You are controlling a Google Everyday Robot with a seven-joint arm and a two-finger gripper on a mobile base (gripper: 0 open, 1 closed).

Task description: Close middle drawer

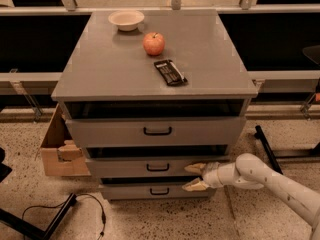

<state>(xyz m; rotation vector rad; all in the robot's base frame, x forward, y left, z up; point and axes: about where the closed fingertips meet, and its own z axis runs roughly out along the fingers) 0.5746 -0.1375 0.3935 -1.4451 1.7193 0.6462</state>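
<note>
Gripper [194,177] spread open, empty, against middle drawer [120,168] under tabletop [120,79] front edge; rigid, likely free-sliding, best pushed on flat front.

White-armed pincer [195,177], fingers spread, sits against the right front of the grey flat-fronted middle drawer [125,168]. Left half of that front: open access. Brown cardboard box [54,151] crowds the cabinet's left flank. Black cable [96,204] on floor front-left. Black floor bar [267,149] to the right.
</note>
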